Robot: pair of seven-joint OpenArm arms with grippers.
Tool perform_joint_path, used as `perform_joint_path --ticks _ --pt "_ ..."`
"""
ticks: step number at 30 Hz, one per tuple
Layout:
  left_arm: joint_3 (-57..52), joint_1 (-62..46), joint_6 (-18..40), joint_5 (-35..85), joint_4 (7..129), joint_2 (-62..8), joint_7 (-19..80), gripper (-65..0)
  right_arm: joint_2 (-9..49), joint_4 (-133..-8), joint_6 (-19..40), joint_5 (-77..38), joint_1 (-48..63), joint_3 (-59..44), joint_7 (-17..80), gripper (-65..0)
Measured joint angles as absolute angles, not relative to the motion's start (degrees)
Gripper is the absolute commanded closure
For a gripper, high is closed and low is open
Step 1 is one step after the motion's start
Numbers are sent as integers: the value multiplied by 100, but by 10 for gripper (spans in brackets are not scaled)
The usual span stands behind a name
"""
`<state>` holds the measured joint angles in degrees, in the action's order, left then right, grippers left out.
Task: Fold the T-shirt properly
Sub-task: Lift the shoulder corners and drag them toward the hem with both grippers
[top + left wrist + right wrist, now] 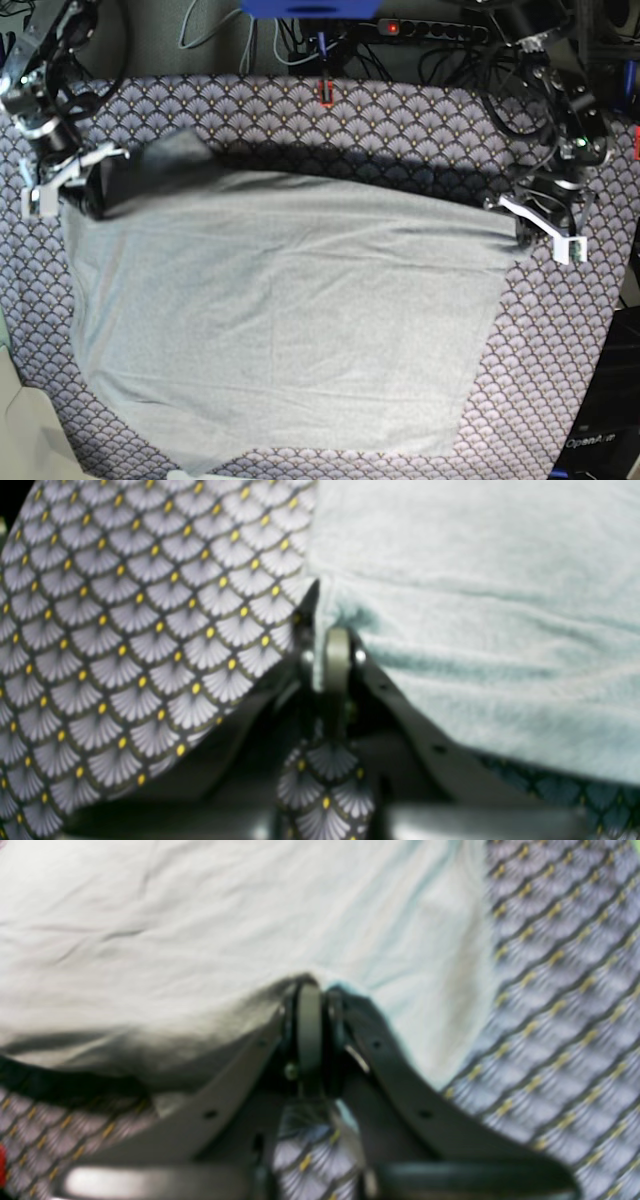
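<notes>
grey gripper fingers (337, 655) fill the bottom of the left wrist view, blurred and very close, pressed together on a bunched edge of the t-shirt (480, 630). so the left gripper (332, 645) is pinching the shirt, whose pale fabric spreads up and to the right from the grip in soft folds. to the left of the grip lies the patterned cloth (140, 630), purple-grey fan scales with yellow dots, and a bit of it also shows below between the finger arms.

the right wrist view is much the same: the right gripper (310, 1000) has its jaws pressed together on a raised fold of the shirt edge, with the fabric humped up to the left of the grip and lying wrinkled beyond it. the patterned cloth runs down the right side and shows under the lifted edge at lower left.

from the base view, the right gripper (85, 180) holds the shirt's top corner at the left of the picture, where a dark sleeve-like flap sticks up and casts a shadow. the left gripper (520, 225) holds the opposite top corner at the right. between them the top edge is stretched taut, raised well off the table with a shadow behind it. the rest of the t-shirt (290, 330) lies spread flat over the middle of the patterned cloth (560, 350), reaching nearly to the near edge. cables (440, 50) hang behind the table.
</notes>
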<state>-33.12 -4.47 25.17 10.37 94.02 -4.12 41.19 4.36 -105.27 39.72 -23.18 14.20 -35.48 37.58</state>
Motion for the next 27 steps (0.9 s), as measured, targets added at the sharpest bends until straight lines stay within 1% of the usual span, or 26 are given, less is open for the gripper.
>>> perform_joint_path --ticks 5,10,15,21,27 --pt "-3286 3 2532 1063 9166 -397 4032 0 604 -10532 3981 -2338 790 -3546 4248 0" --pt "-3288 502 2517 1024 8368 -403 4080 0 613 -10449 3983 -2252 242 -3511 4379 0" --pt "-3288 1238 2510 1044 7590 -436 4034 0 620 -9701 4001 -1586 -567 -3336 4333 0" --pt "-3291 2084 2534 250 6748 -384 4062 0 607 -8823 3999 -902 -1400 -3258 4346 0" --pt "-3293 2805 2510 -156 5996 -381 4012 0 685 -8267 4001 -832 -1894 -3190 4351 0"
